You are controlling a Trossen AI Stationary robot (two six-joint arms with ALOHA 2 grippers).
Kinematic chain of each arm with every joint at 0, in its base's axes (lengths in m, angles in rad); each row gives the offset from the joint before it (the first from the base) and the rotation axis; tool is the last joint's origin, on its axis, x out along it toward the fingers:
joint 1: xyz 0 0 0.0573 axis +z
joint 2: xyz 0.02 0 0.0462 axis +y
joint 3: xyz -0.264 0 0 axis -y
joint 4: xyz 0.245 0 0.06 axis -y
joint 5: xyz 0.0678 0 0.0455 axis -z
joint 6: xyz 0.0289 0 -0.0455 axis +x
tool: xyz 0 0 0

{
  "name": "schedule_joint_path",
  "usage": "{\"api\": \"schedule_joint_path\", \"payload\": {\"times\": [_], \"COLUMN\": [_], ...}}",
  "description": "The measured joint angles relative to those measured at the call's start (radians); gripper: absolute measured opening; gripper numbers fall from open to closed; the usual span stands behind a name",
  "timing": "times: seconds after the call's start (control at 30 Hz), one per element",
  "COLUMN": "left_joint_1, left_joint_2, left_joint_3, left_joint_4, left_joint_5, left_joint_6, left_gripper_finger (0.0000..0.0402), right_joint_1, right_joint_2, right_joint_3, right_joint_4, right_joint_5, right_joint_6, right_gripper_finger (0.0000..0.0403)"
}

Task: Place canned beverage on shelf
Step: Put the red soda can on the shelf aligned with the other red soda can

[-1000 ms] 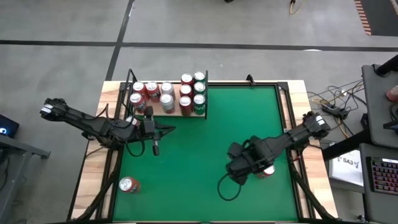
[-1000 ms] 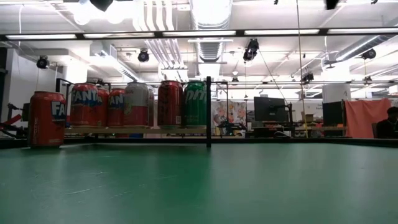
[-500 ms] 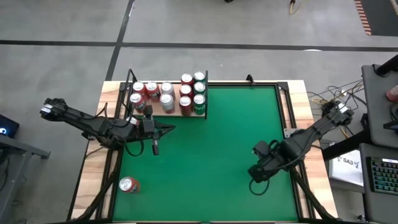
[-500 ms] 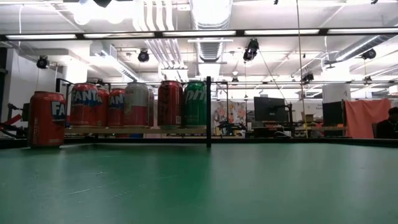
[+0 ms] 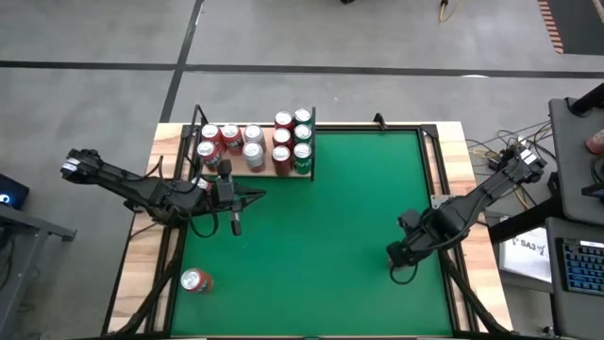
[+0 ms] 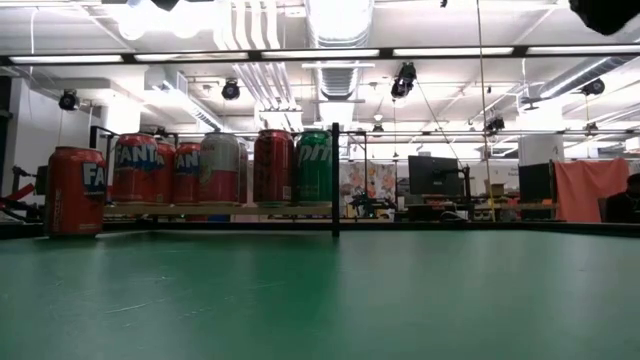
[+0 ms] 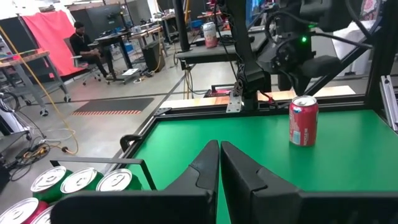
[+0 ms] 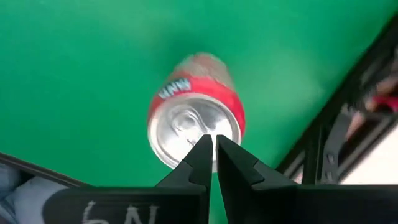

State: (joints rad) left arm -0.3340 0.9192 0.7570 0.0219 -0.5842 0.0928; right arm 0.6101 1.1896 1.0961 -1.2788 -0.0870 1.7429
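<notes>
**Red can right under the right gripper**

The right gripper (image 5: pixel 404 257) hangs over the red can (image 8: pixel 196 121), fingers pressed together, holding nothing; the can stands upright straight below it, far from the shelf (image 5: pixel 283 173); the left gripper (image 5: pixel 236 225), also closed and empty, waits near the shelf.

Glossy metal can (image 8: pixel 195 127) on matt green felt (image 5: pixel 321 236)

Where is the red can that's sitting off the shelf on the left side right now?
In the high view, the red can stands alone on the green table's near-left corner, below the left gripper and well apart from the shelf.
</notes>
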Motion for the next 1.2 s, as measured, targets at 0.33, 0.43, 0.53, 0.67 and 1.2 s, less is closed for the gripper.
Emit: {"api": "schedule_joint_path", "payload": {"times": [0.33,0.43,0.53,0.67,1.2], "left_joint_1": [0.0,0.0,0.0,0.0,0.0], "left_joint_2": [0.0,0.0,0.0,0.0,0.0], "left_joint_3": [0.0,0.0,0.0,0.0,0.0], "left_joint_4": [-0.001,-0.001,-0.001,-0.001,-0.001], "left_joint_5": [0.0,0.0,0.0,0.0,-0.008], "left_joint_6": [0.003,0.003,0.004,0.024,0.029], "left_gripper_finger": [0.0,0.0,0.0,0.0,0.0], "right_joint_1": [-0.001,-0.001,-0.001,-0.001,-0.001], "right_joint_2": [0.003,0.003,0.006,0.025,0.179], "right_joint_3": [-0.009,-0.008,-0.008,-0.008,-0.01], "right_joint_4": [0.019,0.042,0.061,0.064,0.066], "right_joint_5": [-0.068,-0.068,-0.068,-0.059,-0.023], "right_joint_6": [0.056,0.057,0.066,0.073,0.057], "right_gripper_finger": [0.0103,0.0161,0.0221,0.0297,0.0366]}}
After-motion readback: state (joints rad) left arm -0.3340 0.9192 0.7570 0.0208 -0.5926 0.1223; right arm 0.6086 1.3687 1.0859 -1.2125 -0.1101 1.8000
